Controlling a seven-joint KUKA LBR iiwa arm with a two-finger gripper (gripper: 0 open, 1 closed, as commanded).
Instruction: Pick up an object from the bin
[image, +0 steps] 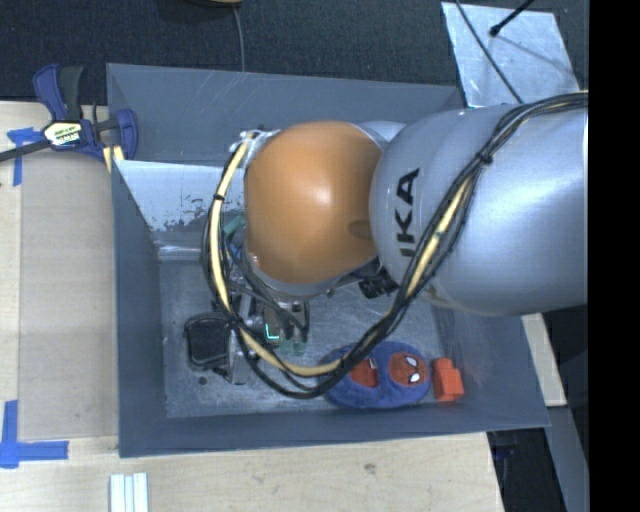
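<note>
**A:** Start from the left. What lies in there?

**B:** On the left of the floor of my grey metal bin (140, 330) there is 1 small black blocky thing (207, 340). I cannot make out what it is made of. Of the loose things, it is the 1 farthest from me.

**A:** And your gripper?

**B:** My gripper (270, 335) hangs low over the floor, just to the right of that black blocky thing. It sits under the rounded orange cover (305, 200) on my wrist, and my yellow and black cables (215, 230) loop down around it. I cannot tell whether it touches the black thing. I also cannot tell whether it is spread or pressed together, because the cover and cables hide its tip.

**A:** Further right?

**B:** There are 2 more things near the front wall. The first is a blue soft oval pouch (385, 395) with a red masked face on it, and a loop of my cable crosses its left end. Just beside its right end sits a small orange block (447, 381). Both lie well apart from the black thing.
</note>
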